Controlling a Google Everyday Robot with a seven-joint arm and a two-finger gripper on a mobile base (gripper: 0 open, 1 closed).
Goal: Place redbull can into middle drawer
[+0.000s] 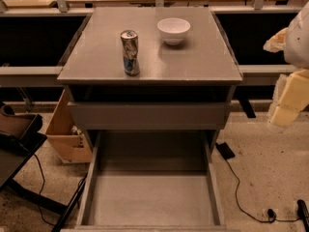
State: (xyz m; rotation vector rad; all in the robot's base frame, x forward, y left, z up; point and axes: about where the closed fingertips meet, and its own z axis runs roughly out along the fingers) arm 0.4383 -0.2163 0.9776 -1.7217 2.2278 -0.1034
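Step in hand: the approach, ahead of any grasp. The redbull can (129,52) stands upright on the grey tabletop (203,62), left of centre and towards the front edge, with nothing touching it. A white bowl (174,29) sits behind it and to the right, near but apart.

The gripper (288,103) hangs off the right side of the cabinet, above tabletop level and well apart from the can. It does not have the can. It is spread fully open.

The middle drawer (94,178) is pulled fully out towards me, its flat floor bare. The drawer above it (147,115) is shut, showing only a plain front panel.

Next move, in my judgement: the arm must cross left over the tabletop and take the can by its slim body without clipping the bowl. The can is tall and narrow, so a sideways nudge could topple it. It then has to be carried forward past the front edge and lowered into the tray.

Surroundings: speckled floor, a cardboard box (67,134) left of the cabinet, a black cable (236,187) trailing on the right, metal rails behind.
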